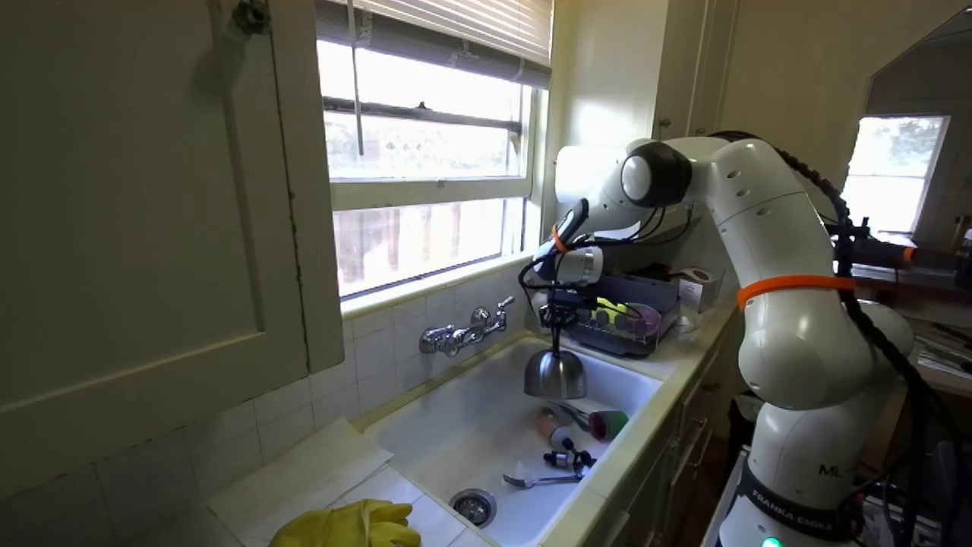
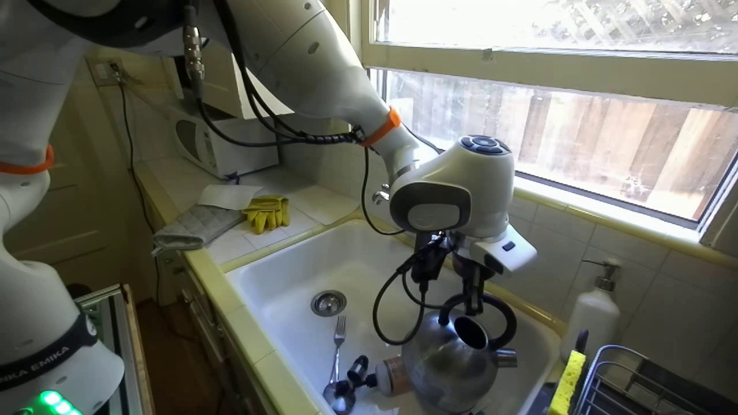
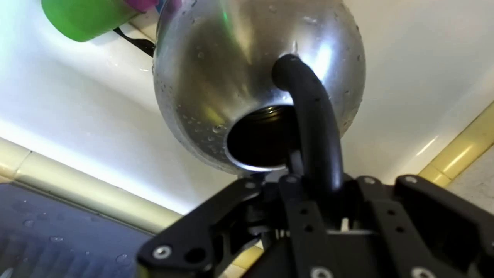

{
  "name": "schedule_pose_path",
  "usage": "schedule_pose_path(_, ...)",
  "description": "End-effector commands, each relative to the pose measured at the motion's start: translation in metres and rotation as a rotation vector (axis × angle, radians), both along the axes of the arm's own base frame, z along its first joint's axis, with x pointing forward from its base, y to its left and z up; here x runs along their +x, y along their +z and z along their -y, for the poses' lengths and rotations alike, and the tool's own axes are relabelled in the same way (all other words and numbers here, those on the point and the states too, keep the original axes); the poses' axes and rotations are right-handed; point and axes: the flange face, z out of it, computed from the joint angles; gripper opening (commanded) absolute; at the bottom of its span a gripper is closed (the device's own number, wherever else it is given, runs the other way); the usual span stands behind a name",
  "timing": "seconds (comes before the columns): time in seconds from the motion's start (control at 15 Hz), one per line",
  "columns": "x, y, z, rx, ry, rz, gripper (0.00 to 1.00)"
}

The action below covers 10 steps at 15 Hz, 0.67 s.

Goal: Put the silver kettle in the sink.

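One kettle (image 1: 555, 376) hanging over the sink (image 1: 444, 433), gripper (image 2: 474, 300) clamped on its handle (image 3: 317, 119). Looks like the lowering step; next: ease down onto the cluttered sink floor, then let go.

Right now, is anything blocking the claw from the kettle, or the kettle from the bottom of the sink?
Nothing between the claw and the silver kettle: it holds the handle. Lower down in the sink, a bottle and green cup might block its landing.

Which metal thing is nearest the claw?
The rounded silver kettle: its black arched handle is in the claw. The slim metal fork, round metal drain and chrome taps sit apart.
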Motion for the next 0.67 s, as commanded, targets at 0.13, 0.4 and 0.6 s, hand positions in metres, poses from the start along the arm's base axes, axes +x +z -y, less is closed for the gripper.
schedule_pose_path(0.13,0.022,-0.006,-0.008,-0.042,-0.103,0.046,0.02)
schedule_pose_path(0.4,0.031,-0.019,-0.015,-0.065,-0.187,0.053,0.02)
schedule_pose_path(0.6,0.04,-0.026,-0.014,-0.074,-0.314,0.053,0.02)
